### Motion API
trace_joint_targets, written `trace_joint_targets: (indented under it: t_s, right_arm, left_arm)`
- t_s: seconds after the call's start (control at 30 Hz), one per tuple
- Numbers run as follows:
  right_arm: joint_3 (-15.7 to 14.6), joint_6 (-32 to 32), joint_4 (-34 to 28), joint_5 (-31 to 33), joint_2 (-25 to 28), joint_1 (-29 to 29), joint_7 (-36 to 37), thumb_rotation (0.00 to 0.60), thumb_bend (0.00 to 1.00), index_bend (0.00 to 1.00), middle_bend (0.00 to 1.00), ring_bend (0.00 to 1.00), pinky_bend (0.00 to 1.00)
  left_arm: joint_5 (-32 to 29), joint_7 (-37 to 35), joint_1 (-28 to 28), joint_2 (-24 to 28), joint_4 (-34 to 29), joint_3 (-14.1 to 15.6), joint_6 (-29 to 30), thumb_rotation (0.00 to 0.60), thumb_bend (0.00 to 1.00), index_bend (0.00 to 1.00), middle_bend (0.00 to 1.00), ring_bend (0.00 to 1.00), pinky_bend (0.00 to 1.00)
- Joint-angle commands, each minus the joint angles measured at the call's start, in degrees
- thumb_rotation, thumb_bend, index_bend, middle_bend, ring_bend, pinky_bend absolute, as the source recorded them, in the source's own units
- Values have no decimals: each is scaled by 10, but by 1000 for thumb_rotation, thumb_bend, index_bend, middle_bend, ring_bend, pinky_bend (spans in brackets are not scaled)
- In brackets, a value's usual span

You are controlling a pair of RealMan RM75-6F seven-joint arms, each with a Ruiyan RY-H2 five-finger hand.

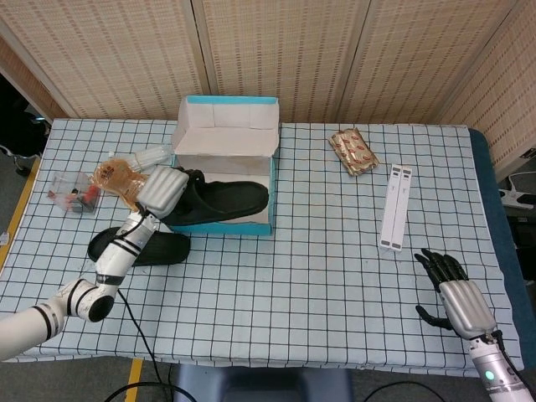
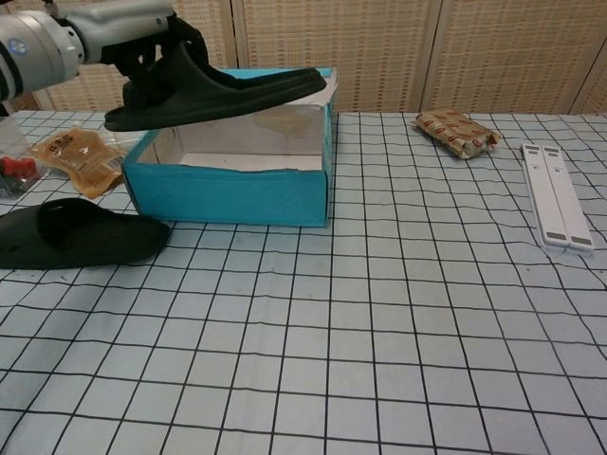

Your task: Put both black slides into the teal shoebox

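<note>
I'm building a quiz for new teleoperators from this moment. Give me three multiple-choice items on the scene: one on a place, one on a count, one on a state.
1. Where is the black rubber slide that the left hand grips?
A. Held above the open teal cardboard shoebox
B. Flat on the checked tablecloth by the right hand
C. On the white plastic strip

2. How many black slides lie on the checked tablecloth?
A. None
B. One
C. Two

3. What state is the right hand in?
A. Gripping a slide
B. Pressing on the shoebox
C. Holding nothing, fingers apart

Answers: 1 A, the chest view shows the slide in the air over the box; 2 B, only the second black slide lies flat left of the box; 3 C, the head view shows it apart from everything near the table's corner.
</note>
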Motion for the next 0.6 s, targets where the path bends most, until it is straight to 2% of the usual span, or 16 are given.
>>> trace_joint_targets:
  t_s: [0.03, 0.2, 0.4, 0.6]
  right_arm:
    - [12, -17, 4, 19, -10, 12, -11, 600, 175, 0, 0, 0, 0]
    - [30, -44, 7, 38, -22, 38, -26, 600, 175, 0, 0, 0, 0]
    - [55, -87, 3, 38, -35, 86, -26, 600, 175, 0, 0, 0, 0]
    - [102, -129, -8, 37, -47, 154, -12, 600, 175, 0, 0, 0, 0]
  left_arm:
    - [-32, 4, -73, -59, 99, -20, -64, 600, 567, 764, 874, 683, 668]
    - [-36, -40, -126, -117, 235, -13, -124, 600, 566, 754, 867, 683, 666]
    - [-21, -106, -153, -167, 369, 10, -178, 600, 555, 710, 820, 670, 628]
    - [4, -171, -159, -187, 431, 32, -206, 600, 538, 672, 748, 632, 588]
